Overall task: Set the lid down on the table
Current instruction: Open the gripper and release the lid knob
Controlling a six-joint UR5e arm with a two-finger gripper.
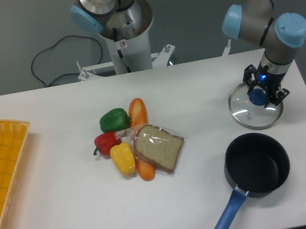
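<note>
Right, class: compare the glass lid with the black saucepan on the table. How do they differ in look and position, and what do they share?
The lid is a flat, see-through disc; the saucepan is deep, black and opaque. The lid has a blue centre knob, the saucepan a long blue handle. The hand sits at the lid's knob; the saucepan stands alone, uncovered, nearer the camera. Both are round, similar in width, and sit on the white table.

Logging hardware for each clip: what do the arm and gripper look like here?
The arm has silver-grey tubular links with light blue round caps at the joints. Its base column, white below a silver joint with a blue cap, carries a small sticker and stands on a white mount. The gripper is small and black, two-fingered, with a blue light glowing on it. A black cable lies behind the table.
</note>
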